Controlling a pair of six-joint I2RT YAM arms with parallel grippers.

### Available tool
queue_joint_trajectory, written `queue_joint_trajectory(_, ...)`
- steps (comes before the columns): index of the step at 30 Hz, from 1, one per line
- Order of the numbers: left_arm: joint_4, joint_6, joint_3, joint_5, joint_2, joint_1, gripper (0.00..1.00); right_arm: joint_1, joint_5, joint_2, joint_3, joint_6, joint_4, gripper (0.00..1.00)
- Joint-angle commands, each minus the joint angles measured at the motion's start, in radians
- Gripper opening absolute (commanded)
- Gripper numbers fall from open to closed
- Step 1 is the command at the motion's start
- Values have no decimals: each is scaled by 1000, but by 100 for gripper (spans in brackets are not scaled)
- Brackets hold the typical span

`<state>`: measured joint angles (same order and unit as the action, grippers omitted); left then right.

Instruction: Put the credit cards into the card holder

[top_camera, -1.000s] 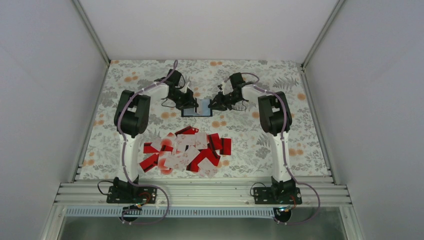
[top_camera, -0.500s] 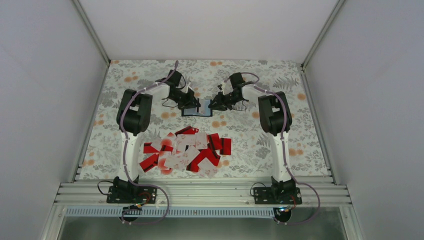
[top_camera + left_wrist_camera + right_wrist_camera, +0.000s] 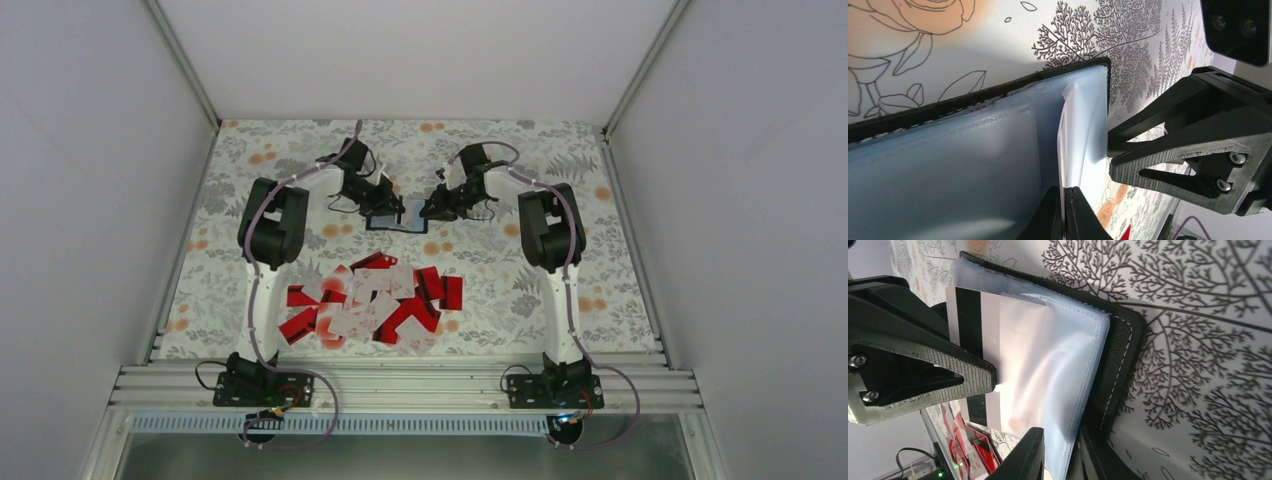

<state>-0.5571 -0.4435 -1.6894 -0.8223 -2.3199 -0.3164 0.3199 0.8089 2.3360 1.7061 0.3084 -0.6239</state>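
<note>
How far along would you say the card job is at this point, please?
Done: the card holder lies open. In hand: the left claw pinches a white card, partly inside a clear sleeve, while the right claw is partly open at the holder's edge. Left: the pile of red and white cards.

left claw clamped and right claw partly open, facing.

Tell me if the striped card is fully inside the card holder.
No, the striped card sticks partly out of the card holder, stripe end exposed.
</note>
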Motion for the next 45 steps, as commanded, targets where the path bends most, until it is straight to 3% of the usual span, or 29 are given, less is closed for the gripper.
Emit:
queue_joint_trajectory(1,-47,37,-17,68,-53,-23,3,-6,-130,-40,-31,-27,-77,20)
queue_joint_trajectory(10,-73,60,-38,81,-64,-29,4,-6,-212,-106,-67,-36,-97,22)
queue_joint_trajectory(19,-102,79,-64,83,-80,-38,8,-3,-146,-74,-89,-24,-42,17)
queue_joint_trajectory(38,-299,83,-251,221,-140,-92,32,-2,-65,0,-89,-19,11,12)
queue_joint_trajectory(45,-401,66,-316,346,-145,-120,50,-1,-59,3,-100,-21,24,12)
